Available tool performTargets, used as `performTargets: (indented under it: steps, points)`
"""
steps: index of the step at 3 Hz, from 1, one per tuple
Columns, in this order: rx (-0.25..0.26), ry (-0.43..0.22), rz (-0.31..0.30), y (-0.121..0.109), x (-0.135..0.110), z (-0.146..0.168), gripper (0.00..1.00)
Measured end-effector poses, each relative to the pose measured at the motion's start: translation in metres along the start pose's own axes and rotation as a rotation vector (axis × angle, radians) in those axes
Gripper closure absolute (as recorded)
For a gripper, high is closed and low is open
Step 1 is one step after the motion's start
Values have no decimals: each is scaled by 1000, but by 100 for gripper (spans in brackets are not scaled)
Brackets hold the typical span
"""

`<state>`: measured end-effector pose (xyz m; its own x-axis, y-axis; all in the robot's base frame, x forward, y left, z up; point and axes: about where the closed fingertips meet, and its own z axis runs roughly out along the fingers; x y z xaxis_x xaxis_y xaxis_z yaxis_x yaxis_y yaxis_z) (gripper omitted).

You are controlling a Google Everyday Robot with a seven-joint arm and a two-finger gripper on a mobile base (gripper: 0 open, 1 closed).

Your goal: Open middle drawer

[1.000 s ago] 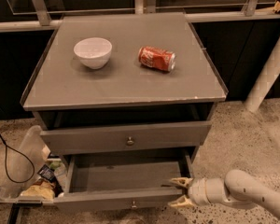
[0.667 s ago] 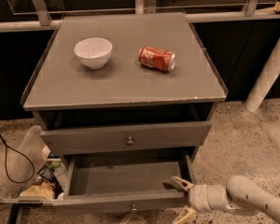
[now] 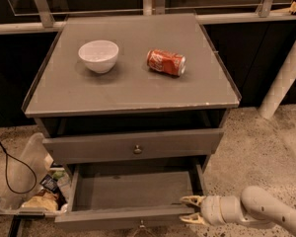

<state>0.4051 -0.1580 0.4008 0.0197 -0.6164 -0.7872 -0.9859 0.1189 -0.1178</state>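
Note:
The middle drawer (image 3: pixel 133 189) stands pulled out below the closed top drawer front (image 3: pixel 103 147), showing its plain grey inside. Its small knob (image 3: pixel 142 226) shows at the bottom edge of the view. My gripper (image 3: pixel 186 209) is at the right end of the drawer's front panel. It is open, with one fingertip above the panel's top edge and one in front of it. The white arm (image 3: pixel 256 211) reaches in from the lower right. The lowest drawer is out of view.
A white bowl (image 3: pixel 98 56) and a red can (image 3: pixel 166 62) lying on its side rest on the cabinet top (image 3: pixel 133 90). A clear bin (image 3: pixel 27 184) with rubbish and a black cable (image 3: pixel 5 162) lie on the floor at left. A white pole (image 3: pixel 286 73) leans at right.
The gripper has shifted slightly down and toward the camera at the drawer's right front corner. The drawer looks a little farther out.

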Motion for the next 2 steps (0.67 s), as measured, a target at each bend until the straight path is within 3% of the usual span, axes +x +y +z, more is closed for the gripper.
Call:
performTargets:
  steps: [1, 2]
  points:
    - [0, 0, 0, -6, -1, -1, 83]
    - [0, 0, 0, -10, -2, -1, 100]
